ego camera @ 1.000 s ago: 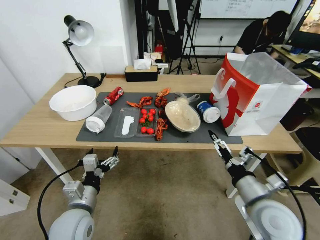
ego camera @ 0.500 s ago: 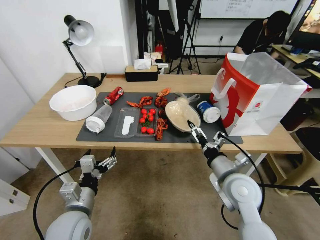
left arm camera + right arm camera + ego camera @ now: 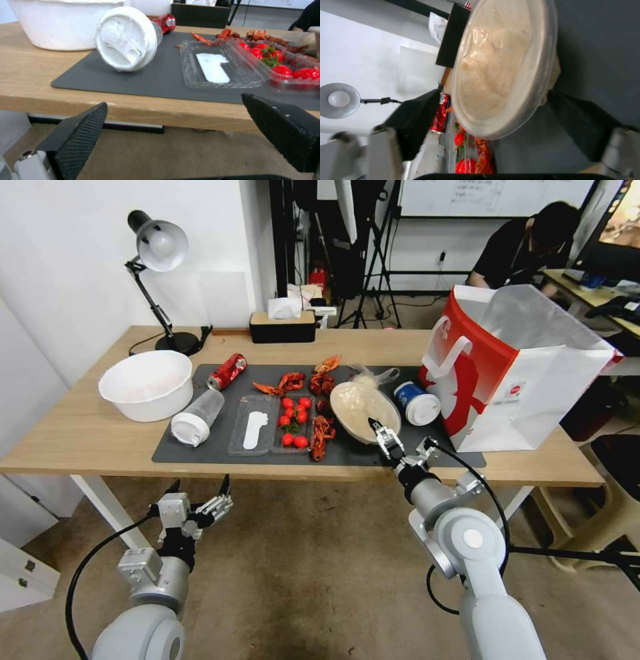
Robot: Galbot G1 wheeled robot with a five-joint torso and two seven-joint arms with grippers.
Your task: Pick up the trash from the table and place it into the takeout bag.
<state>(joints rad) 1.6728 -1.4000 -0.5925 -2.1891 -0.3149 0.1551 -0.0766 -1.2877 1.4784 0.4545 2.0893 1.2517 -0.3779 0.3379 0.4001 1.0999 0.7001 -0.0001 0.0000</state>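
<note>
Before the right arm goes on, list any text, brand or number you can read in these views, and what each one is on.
No text can be read for certain.
Takeout bag: a small red logo with tiny print on the white side, too small to read.
Dented red soda can: white markings, too blurred to read.
Small blue-white lidded cup: label not readable.
Whiteboard behind: faint writing, unreadable.

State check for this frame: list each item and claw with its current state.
Bowl: lidded, tilted, on the mat.
Blue cup: lidded, on its side.
Frosted cup: lidded, on its side.
Can: dented, lying down.
Takeout bag: upright, open.
Tomato tray: open.
Right claw: open, straddling the bowl's rim.
Left claw: open, below the table edge.
</note>
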